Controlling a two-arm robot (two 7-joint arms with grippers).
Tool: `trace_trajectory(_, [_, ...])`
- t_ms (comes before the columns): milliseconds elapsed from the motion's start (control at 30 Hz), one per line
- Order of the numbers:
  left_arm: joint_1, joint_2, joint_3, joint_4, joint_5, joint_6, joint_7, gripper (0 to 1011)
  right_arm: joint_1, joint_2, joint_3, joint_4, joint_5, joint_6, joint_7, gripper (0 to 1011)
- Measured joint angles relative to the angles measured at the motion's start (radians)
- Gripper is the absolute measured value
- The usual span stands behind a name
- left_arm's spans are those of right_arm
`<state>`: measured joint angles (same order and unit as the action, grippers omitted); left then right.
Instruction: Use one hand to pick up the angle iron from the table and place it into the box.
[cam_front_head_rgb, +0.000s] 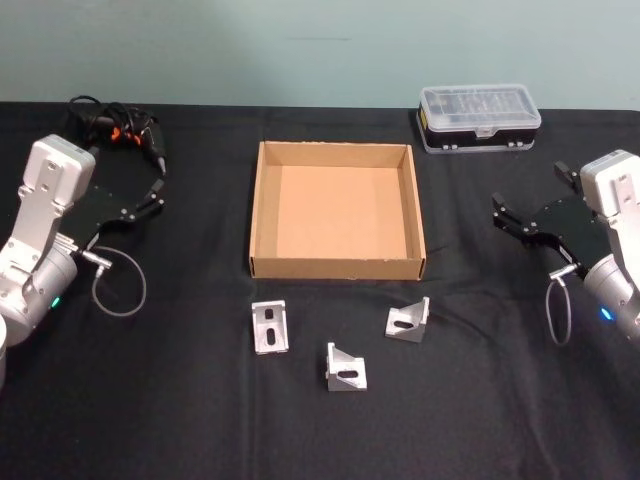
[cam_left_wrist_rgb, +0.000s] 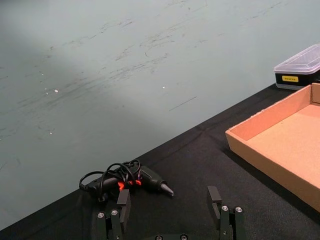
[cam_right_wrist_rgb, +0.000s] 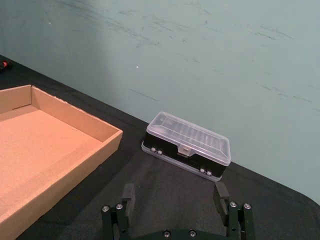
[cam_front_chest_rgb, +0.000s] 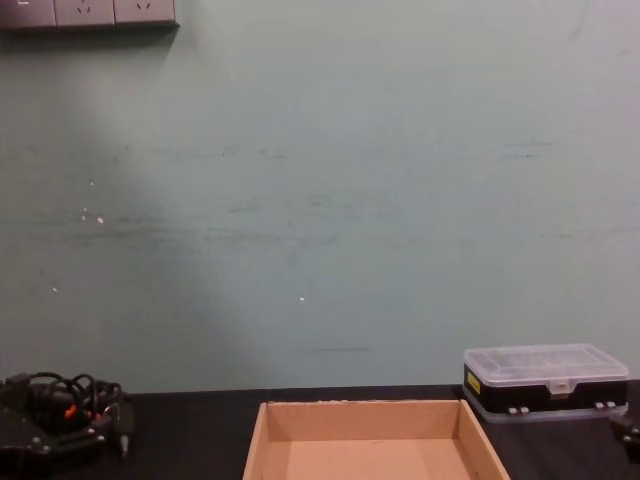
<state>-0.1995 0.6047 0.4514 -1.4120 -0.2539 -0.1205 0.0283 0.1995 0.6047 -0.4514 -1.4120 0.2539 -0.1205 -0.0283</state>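
Angle irons, three of them, lie on the table (cam_front_head_rgb: 180, 420) just in front of the box (cam_front_head_rgb: 337, 268), which is empty. The left iron (cam_front_head_rgb: 269, 327) sits near the box's left front corner and the right iron (cam_front_head_rgb: 408, 322) near its right front corner. The middle iron (cam_front_head_rgb: 345, 368) is farthest from the box. The left gripper (cam_left_wrist_rgb: 169, 196) hangs left of the box and the right gripper (cam_right_wrist_rgb: 174, 190) right of it, both with jaws spread wide and holding nothing. The pick seems not yet begun; next, one arm should reach in front of the box, lower over an iron and close
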Motion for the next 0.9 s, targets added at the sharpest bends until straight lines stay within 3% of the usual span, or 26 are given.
trace_trajectory(233, [0.0,0.0,0.0,0.0,0.0,0.0,0.0,1000,-0.001,0.0,0.001,0.0,0.003,-0.002,0.006,1000])
trace_trajectory(500, [0.0,0.0,0.0,0.0,0.0,0.0,0.0,1000,-0.04,0.046,0.024,-0.054,0.128,-0.043,0.232,1000])
trace_trajectory(567, [0.0,0.0,0.0,0.0,0.0,0.0,0.0,1000,-0.05,0.059,0.028,-0.07,0.15,-0.043,0.272,1000])
trace_trajectory(800, [0.0,0.0,0.0,0.0,0.0,0.0,0.0,1000,-0.096,0.142,0.041,-0.147,0.273,-0.023,0.51,1000])
trace_trajectory(900, [0.0,0.0,0.0,0.0,0.0,0.0,0.0,1000,-0.1,0.165,0.038,-0.158,0.301,-0.009,0.585,1000])
